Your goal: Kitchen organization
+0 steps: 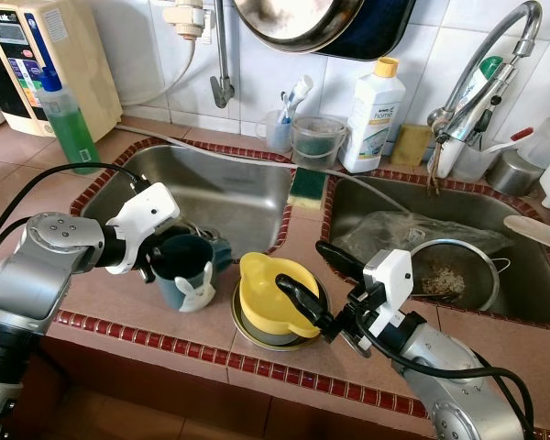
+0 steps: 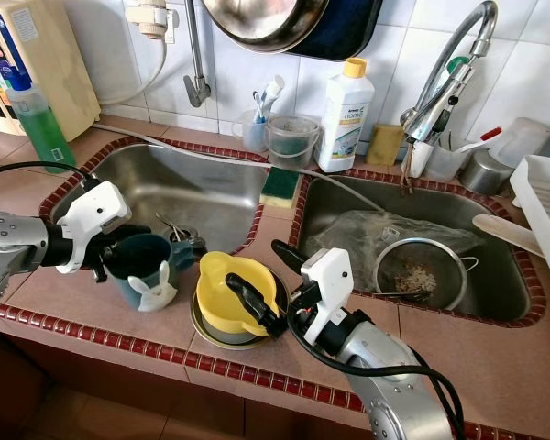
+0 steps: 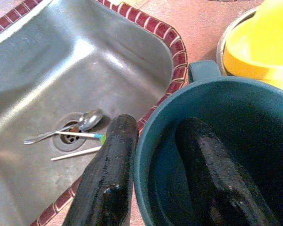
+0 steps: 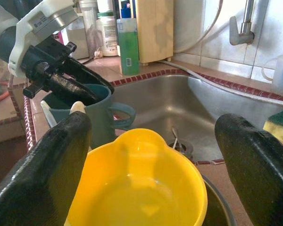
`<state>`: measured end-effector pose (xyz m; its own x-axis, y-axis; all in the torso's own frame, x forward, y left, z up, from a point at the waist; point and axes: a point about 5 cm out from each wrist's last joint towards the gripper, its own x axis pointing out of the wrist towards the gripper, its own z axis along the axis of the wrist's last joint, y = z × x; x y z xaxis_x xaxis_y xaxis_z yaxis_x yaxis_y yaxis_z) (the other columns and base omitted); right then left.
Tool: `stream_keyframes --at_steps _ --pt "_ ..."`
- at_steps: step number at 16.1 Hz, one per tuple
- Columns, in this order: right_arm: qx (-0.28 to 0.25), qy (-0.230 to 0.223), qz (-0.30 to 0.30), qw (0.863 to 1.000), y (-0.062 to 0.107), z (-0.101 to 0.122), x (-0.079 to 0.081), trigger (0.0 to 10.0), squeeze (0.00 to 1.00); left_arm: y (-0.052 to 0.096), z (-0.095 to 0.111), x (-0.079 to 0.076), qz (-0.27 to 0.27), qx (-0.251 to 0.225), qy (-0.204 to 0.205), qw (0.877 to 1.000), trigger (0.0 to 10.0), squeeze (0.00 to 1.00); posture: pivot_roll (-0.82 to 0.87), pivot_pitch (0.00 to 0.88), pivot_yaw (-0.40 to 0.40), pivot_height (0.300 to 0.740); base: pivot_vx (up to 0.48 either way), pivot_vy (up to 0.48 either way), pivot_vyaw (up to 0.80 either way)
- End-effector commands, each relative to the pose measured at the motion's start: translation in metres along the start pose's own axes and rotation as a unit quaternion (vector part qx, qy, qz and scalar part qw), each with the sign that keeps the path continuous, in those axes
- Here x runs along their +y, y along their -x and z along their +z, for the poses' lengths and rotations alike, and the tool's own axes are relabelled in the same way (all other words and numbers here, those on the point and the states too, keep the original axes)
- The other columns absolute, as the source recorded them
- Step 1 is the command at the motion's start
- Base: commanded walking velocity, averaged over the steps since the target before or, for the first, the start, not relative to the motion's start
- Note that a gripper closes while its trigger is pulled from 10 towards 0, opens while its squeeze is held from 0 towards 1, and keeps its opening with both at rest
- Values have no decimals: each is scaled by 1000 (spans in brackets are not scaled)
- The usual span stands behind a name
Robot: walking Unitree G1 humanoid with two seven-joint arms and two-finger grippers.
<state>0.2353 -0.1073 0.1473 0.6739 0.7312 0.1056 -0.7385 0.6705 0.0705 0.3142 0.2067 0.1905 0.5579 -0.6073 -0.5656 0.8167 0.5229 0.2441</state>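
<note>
On the tiled worktop [image 1: 92,298], at about eight o'clock in the head view, the left pincer [image 1: 170,249] straddles the rim of a teal mug [image 1: 185,270]: one finger [image 3: 212,174] sits inside the cup, the other [image 3: 108,169] outside its wall, closed on that wall. A white rabbit figure [image 1: 195,295] shows on the mug's front. At twelve o'clock from the mug lies the left sink [image 1: 220,188], with a spoon [image 3: 68,127] over its drain. Just beside the mug, toward three o'clock, a yellow bowl [image 1: 275,293] rests in a metal bowl [image 1: 257,332] at the worktop's front edge. The right pincer [image 1: 307,280] stands wide open above the yellow bowl, one finger over it, the other beyond its rim, gripping nothing. Farther toward two o'clock, the right sink [image 1: 532,298] holds a metal strainer [image 1: 454,270].
</note>
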Motion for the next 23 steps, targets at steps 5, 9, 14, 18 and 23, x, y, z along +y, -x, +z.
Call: stream_keyframes --at_steps 5,9,14,18,23 --pt "-7 9 -1 1000 0 4 1 10000 0 -1 4 -1 -10 1 -6 1000 0 0 -50 0 7 740 0 0 0" --pt "-9 8 -2 1000 -1 4 1 10000 0 0 4 -1 -12 0 -7 1000 0 0 -51 0 10 740 0 0 0" --pt "-10 9 -5 1000 -1 4 1 10000 0 0 5 -1 -14 0 -8 1000 0 0 -51 0 11 740 0 0 0" --pt "-14 8 -8 1000 -2 6 -1 10000 0 3 6 3 -4 -1 -8 1000 0 0 -51 0 9 740 0 0 0" --pt "-15 9 -10 1000 -2 7 -2 10000 0 4 4 2 -9 -2 -6 1000 0 0 -47 0 4 740 0 0 0"
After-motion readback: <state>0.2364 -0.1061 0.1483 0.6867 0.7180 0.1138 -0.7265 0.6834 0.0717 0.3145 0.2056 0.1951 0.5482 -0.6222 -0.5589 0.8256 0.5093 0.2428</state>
